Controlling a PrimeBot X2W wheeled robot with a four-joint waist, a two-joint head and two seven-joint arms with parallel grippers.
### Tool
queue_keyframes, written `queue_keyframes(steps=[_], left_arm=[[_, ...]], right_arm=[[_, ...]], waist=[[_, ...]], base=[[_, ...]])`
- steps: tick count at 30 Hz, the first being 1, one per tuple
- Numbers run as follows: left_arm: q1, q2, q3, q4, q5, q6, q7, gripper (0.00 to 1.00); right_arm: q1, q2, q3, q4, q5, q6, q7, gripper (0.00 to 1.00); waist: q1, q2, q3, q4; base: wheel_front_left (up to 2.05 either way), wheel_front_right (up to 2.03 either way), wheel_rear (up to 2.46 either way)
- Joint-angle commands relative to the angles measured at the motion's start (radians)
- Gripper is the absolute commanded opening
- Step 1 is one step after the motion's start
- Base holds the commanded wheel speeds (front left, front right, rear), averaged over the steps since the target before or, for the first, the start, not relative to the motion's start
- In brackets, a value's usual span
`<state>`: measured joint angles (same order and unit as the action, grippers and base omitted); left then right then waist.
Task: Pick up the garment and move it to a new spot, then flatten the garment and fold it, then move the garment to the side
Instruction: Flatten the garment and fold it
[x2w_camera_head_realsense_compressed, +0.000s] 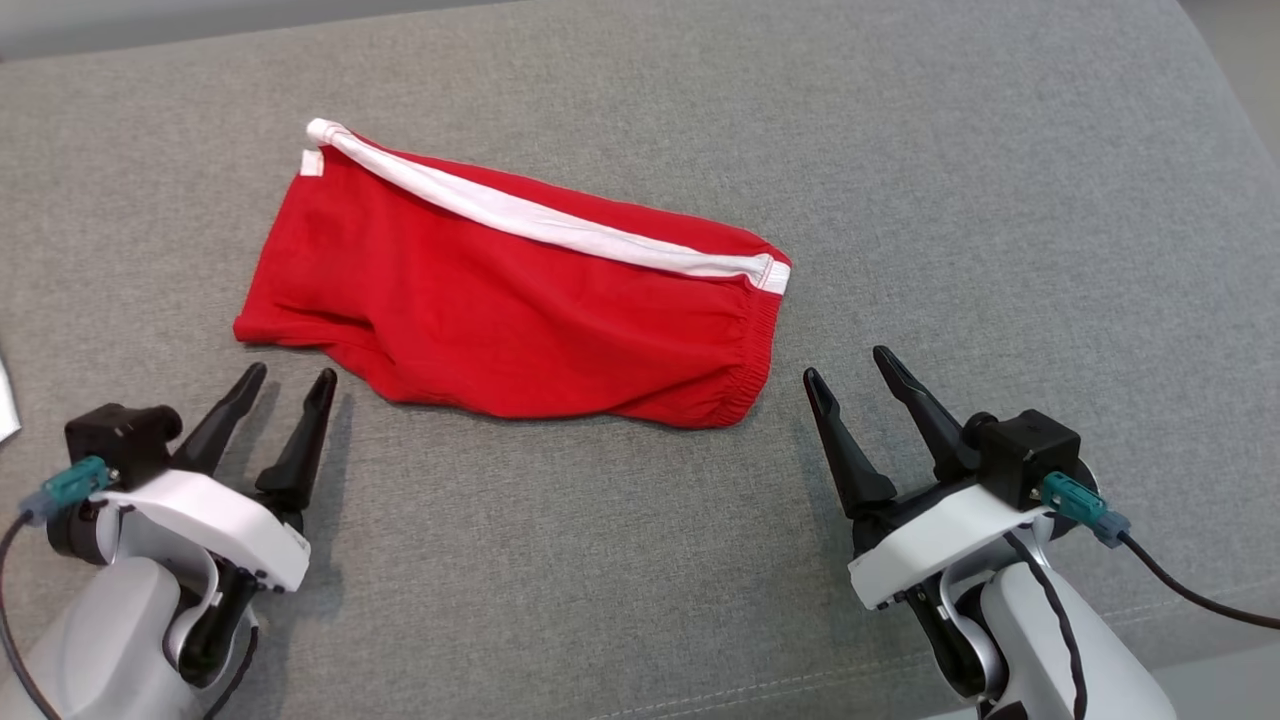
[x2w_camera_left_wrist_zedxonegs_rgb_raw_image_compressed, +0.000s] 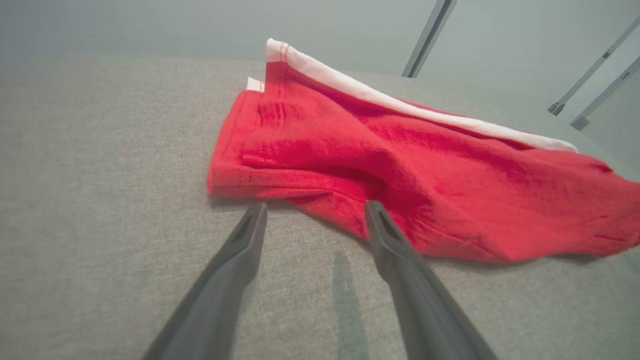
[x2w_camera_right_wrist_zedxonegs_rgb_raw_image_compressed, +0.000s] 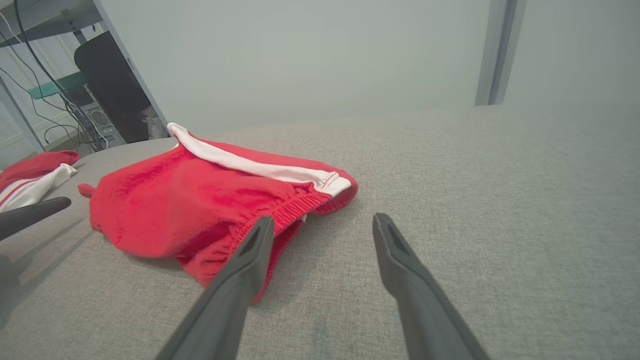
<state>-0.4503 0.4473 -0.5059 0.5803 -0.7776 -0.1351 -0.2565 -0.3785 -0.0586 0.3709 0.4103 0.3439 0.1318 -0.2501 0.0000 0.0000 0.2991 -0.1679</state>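
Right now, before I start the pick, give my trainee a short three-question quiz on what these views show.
1. True or false: the left gripper is shut on the red shorts.
2. In the head view, the white stripe runs along which edge of the shorts? A) the far edge B) the near edge C) the left end only
3. Fill in: the gathered elastic waistband lies nearest the ____ gripper.

Key
1. False: the left gripper is open and holds nothing.
2. A
3. Right: the right gripper, also open, sits just beside that end.
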Motion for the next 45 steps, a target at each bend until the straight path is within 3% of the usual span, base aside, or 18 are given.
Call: queue_keyframes(steps=[1, 17, 31, 35, 45], left_arm=[[-0.048, 0.044, 0.029, -0.009, -0.032, 0.004, -0.005, 1.00], [-0.151, 0.113, -0.067, 0.001, -0.317, 0.004, 0.070, 1.00], [-0.169, 0.100, -0.073, -0.042, -0.594, 0.004, 0.200, 1.00], [-0.182, 0.104, -0.073, -0.030, -0.618, 0.004, 0.215, 1.00], [-0.235, 0.124, -0.111, 0.034, -0.553, 0.005, 0.206, 1.00]], right_arm=[[0.014, 0.008, 0.023, -0.030, 0.006, -0.001, -0.012, 1.00], [0.028, 0.008, 0.036, -0.067, 0.014, -0.001, -0.012, 1.00], [0.028, 0.008, 0.054, -0.074, 0.029, -0.001, -0.012, 1.00], [0.025, 0.008, 0.063, -0.077, 0.030, -0.001, -0.012, 1.00], [0.016, 0.008, 0.103, -0.115, 0.022, -0.001, -0.012, 1.00]], waist=[[0.0000, 0.0000, 0.013, -0.010], [0.0000, 0.0000, 0.053, -0.037], [0.0000, 0.0000, 0.074, -0.039], [0.0000, 0.0000, 0.082, -0.046], [0.0000, 0.0000, 0.111, -0.070]], base=[[0.00, 0.00, 0.00], [0.00, 0.00, 0.00], [0.00, 0.00, 0.00], [0.00, 0.00, 0.00], [0.00, 0.00, 0.00]])
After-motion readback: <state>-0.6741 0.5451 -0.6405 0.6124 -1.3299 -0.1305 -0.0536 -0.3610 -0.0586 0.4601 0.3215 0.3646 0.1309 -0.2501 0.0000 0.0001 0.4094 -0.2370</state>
